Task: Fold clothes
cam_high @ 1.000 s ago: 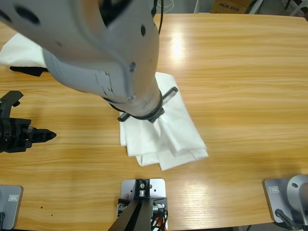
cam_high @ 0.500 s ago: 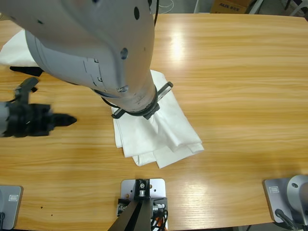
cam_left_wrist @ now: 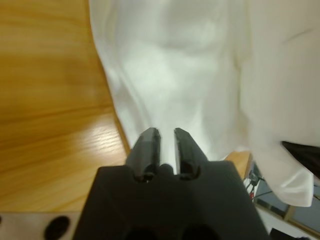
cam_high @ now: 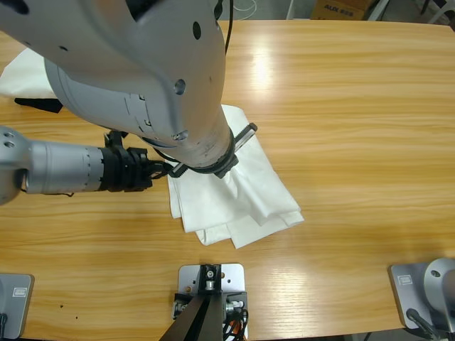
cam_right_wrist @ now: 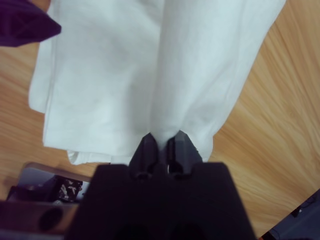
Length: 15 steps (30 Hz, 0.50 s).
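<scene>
High view: folded T-shirt (cam_high: 245,202) laid mid-desk (cam_high: 355,128), second white garment (cam_high: 25,74) at far corner.

Left wrist view: left claw (cam_left_wrist: 162,137) narrowly parted at shirt edge.

Right wrist view: right claw (cam_right_wrist: 163,142) pinched on shirt fold. Next fold judged pending; left grip needed.

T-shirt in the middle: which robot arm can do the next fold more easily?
Probably the right. The right gripper has its jaws closed on a raised ridge of the T-shirt, ready to carry it over. The left gripper only reaches its side edge.
</scene>
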Motion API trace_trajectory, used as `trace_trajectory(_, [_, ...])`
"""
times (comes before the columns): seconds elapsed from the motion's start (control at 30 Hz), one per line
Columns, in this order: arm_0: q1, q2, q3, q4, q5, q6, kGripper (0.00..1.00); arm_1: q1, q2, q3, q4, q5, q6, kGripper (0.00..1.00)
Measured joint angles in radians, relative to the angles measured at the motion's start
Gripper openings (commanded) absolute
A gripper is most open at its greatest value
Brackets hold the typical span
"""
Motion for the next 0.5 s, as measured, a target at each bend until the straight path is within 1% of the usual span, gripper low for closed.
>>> trace_trajectory(0.1, [-0.002,0.074,0.049,-0.146,-0.024,-0.031,0.000,0.000,0.000,0.000,0.000,0.000,0.000,0.000])
trace_trajectory(0.17, [-0.007,0.117,0.063,-0.207,-0.033,-0.054,0.000,0.000,0.000,0.000,0.000,0.000,0.000,0.000])
trace_trajectory(0.33, [-0.033,0.180,0.067,-0.296,-0.037,-0.108,0.000,0.000,0.001,-0.003,0.001,0.001,0.000,0.000])
trace_trajectory(0.5, [-0.047,0.215,0.066,-0.361,-0.037,-0.123,0.000,0.000,0.004,-0.050,0.006,0.009,0.000,0.000])
